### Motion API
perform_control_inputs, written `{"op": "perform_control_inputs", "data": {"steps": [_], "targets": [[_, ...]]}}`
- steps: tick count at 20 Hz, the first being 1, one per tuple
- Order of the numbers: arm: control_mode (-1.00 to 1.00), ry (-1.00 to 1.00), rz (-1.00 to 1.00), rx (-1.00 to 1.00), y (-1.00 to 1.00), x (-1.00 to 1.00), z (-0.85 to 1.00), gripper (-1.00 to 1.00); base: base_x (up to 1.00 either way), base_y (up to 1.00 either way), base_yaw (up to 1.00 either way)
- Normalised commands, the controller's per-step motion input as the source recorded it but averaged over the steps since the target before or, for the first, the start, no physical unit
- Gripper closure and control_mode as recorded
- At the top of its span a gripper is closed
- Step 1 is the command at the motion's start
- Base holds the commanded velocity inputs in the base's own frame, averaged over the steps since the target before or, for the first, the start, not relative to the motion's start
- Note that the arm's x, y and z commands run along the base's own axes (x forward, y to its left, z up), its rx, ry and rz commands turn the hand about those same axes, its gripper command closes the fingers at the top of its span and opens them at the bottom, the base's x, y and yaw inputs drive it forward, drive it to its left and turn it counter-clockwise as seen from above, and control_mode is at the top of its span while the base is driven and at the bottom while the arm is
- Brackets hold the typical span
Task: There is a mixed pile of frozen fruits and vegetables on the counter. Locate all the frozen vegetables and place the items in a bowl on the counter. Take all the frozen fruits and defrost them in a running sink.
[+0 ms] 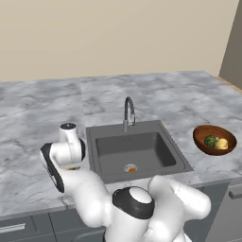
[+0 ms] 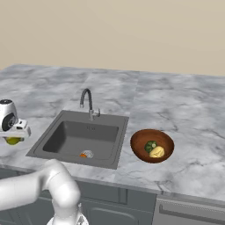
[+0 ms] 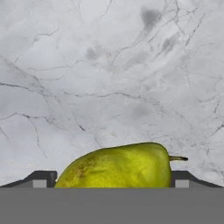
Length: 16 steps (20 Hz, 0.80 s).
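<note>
My gripper [image 3: 113, 181] hangs over the counter [image 1: 33, 108] left of the sink [image 1: 137, 151], its fingers [image 3: 41, 179] closed on either side of the yellow-green fruit [image 3: 117, 166], holding it. The fruit is held on its side above the marble, stem [image 3: 177, 158] pointing toward one finger, with a finger flanking each end. From the right base view the fruit [image 2: 13, 140] peeks out just under the hand, left of the sink.

In the sink, the orange ball [image 1: 132, 169] sits beside the drain under the faucet [image 1: 128, 111]; I cannot tell whether water is running. Right of the sink, the bowl [image 1: 202, 142] holds the broccoli [image 1: 210, 140] and the potato [image 1: 222, 143], so the vegetable half looks done. By my reckoning this fruit is the last item left to move.

To carry it well, I should keep my grip gentle and even, since a rounded, tapering fruit may squirt out toward its narrow end. The stem side looks close to one finger, but the fruit is already held, so no sideways correction is needed. From here, lift clear of the counter before swinging right over the sink rim, and release low over the basin near the ball.
</note>
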Motion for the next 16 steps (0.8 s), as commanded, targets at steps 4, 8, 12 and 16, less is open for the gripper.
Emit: {"op": "perform_control_inputs", "data": {"steps": [4,8,12,16], "targets": [[-1.00,0.00,0.00,-0.02,-0.83,0.20,0.00,1.00,0.00,0.00,0.00],[-1.00,0.00,0.00,-0.02,-0.80,0.27,0.03,1.00,0.00,0.00,0.00],[-1.00,0.00,0.00,0.00,-0.78,0.28,0.08,1.00,0.00,0.00,0.00],[-1.00,0.00,0.00,0.00,-0.72,0.28,0.13,1.00,0.00,0.00,0.00]]}}
